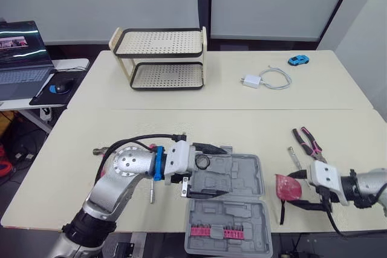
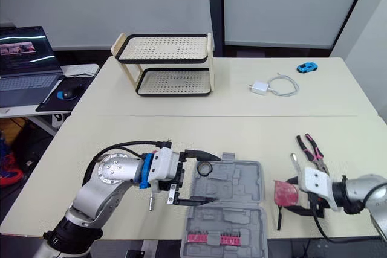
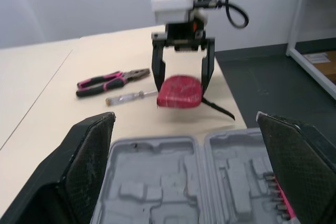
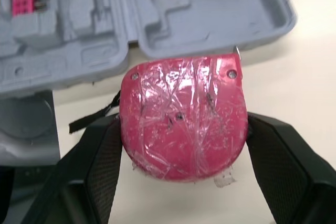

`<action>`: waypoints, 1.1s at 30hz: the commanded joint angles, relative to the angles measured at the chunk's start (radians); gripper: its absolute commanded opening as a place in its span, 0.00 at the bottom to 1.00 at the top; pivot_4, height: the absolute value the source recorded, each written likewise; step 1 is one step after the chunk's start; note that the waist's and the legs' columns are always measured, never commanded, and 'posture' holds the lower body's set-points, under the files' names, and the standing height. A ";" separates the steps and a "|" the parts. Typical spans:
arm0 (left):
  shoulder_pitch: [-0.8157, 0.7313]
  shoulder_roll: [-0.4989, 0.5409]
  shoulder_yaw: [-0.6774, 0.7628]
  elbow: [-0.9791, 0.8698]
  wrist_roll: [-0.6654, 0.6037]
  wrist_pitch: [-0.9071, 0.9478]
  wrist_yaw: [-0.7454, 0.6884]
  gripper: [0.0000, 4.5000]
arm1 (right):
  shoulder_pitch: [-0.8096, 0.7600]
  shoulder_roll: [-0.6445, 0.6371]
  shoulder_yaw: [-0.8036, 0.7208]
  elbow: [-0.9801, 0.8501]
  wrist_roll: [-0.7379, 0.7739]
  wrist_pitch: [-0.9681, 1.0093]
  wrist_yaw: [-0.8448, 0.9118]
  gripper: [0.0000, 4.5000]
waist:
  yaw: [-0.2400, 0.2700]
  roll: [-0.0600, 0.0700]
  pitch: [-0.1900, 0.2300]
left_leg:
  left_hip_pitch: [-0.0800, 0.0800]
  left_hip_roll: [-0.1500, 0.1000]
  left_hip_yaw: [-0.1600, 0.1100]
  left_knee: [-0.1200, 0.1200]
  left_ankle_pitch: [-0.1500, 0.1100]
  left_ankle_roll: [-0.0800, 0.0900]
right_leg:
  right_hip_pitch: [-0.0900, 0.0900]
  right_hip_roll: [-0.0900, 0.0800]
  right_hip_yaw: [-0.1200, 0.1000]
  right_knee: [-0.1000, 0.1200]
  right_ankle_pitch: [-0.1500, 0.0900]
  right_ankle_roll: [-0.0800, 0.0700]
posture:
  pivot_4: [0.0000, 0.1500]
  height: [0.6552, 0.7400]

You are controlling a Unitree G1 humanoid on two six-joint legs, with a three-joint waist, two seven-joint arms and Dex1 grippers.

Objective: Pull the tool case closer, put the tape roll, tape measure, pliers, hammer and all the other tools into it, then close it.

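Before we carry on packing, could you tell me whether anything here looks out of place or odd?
Yes: the open tool case hangs its bit-holder half over the front edge of the table, so it might tip. The red tape measure, held in the right gripper, is wrapped in crinkled clear film.

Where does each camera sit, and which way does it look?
Eye views: on the head, facing forward and down at the table; both arms show.
Left wrist view: on the left arm, facing the right gripper across the tool case; own fingers show.
Right wrist view: on the right arm, facing the tape measure between its fingers.
Wrist views share tool case and tape measure.
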 commanded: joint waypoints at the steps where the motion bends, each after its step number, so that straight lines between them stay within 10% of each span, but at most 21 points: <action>1: 0.035 0.033 0.063 -0.040 -0.056 0.060 0.024 1.00 | -0.138 -0.058 0.036 -0.164 -0.010 0.250 -0.047 0.72 | -0.001 0.000 0.000 | 0.000 0.000 0.000 0.000 0.000 0.001 | -0.001 0.000 0.000 0.000 0.000 0.000 | 1.00 1.00; 14: 0.093 0.020 0.103 -0.091 -0.092 0.125 0.119 1.00 | -0.549 -0.024 0.430 -0.294 -0.138 0.645 -0.095 0.72 | 0.021 0.000 0.000 | -0.008 -0.001 -0.001 0.000 0.001 -0.002 | -0.007 -0.001 0.000 -0.003 0.000 0.000 | 1.00 1.00; 33: 0.058 0.021 0.041 -0.048 -0.040 0.083 0.079 1.00 | -0.630 0.134 0.655 -0.161 -0.302 0.663 -0.154 0.72 | 0.018 0.000 0.000 | -0.013 -0.001 0.000 0.000 0.001 -0.003 | -0.015 -0.001 0.001 0.002 0.000 0.000 | 1.00 1.00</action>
